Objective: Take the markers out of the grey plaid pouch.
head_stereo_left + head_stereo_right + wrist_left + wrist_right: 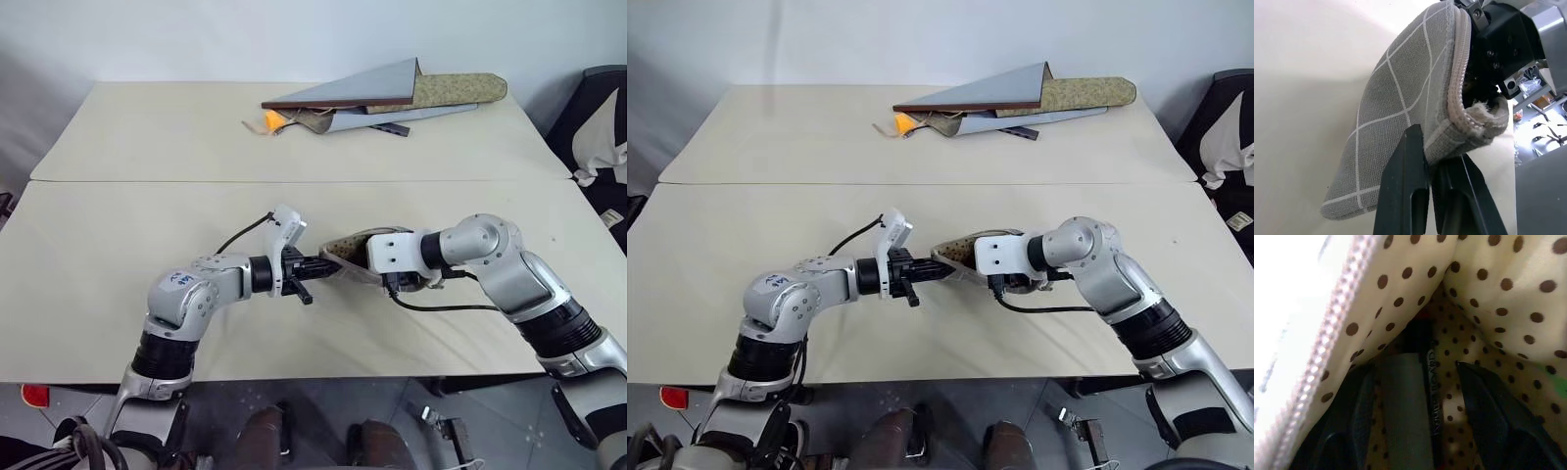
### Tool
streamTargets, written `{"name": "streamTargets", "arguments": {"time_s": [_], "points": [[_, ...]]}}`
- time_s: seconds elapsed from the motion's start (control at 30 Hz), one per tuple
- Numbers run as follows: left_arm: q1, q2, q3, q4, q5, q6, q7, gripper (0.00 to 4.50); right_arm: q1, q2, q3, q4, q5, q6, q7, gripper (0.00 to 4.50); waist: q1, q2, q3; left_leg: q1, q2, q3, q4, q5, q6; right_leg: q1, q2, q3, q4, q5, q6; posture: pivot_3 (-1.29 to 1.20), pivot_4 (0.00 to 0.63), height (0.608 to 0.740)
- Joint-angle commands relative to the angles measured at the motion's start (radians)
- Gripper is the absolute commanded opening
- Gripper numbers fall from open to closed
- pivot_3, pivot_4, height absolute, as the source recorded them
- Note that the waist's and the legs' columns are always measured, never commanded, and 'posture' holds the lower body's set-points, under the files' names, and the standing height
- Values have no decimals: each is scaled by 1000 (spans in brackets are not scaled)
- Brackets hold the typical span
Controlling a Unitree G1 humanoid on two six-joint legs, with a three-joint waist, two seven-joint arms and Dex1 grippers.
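Markers [1418, 382] lie inside the grey plaid pouch [1400, 122], down among its tan dotted lining [1484, 298]: one grey barrel with lettering along a dark strip, and a red and black end deeper in. The pouch is held up above the near table [98, 294], between the two arms, its zipped mouth gaping toward the right one. The left gripper [1430, 166] has its jaws clamped together on the pouch's lower edge beside the zip [1459, 88]. The right gripper [1415, 377] reaches into the opening, jaws apart, one black finger on each side of the grey marker. On the far table [147, 127] lies a heap of grey folders [353, 93] with an olive-speckled fabric case [456, 90].
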Motion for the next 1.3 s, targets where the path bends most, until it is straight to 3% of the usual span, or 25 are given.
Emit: {"name": "streamTargets", "arguments": {"time_s": [0.03,0.17,0.2,0.8,1.13,1.3], "points": [[-9,2,16,-35,-9,-14,-2,0,5,-32,-7,38,-40,-19,1,1879,0,0,0,0,0,0,0,0,0,0,0,0,0,0,0,0,150,740],[-11,0,22,-37,-15,-8,2,0,9,-38,-18,35,-40,-14,22,515,0,0,0,0,0,0,0,0,0,0,0,0,0,0,0,0,150,740],[-11,2,21,-36,-12,-10,1,0,2,-37,-26,29,-36,-13,24,408,0,0,0,0,0,0,0,0,0,0,0,0,0,0,0,0,150,740],[-21,-3,22,-14,-6,-20,3,0,-50,-22,-210,-129,257,257,113,409,1,0,0,0,0,0,0,0,0,0,0,0,0,0,0,0,150,740],[-22,0,20,-14,0,-22,0,0,-56,11,-348,-196,498,432,70,409,2,0,0,-1,0,-1,0,0,0,0,0,-1,0,0,0,0,150,740],[-25,-4,13,-11,6,-27,0,0,-135,64,-491,-193,652,560,-38,409,0,0,0,-1,0,0,-1,0,0,0,0,0,0,0,0,0,150,740]]}}
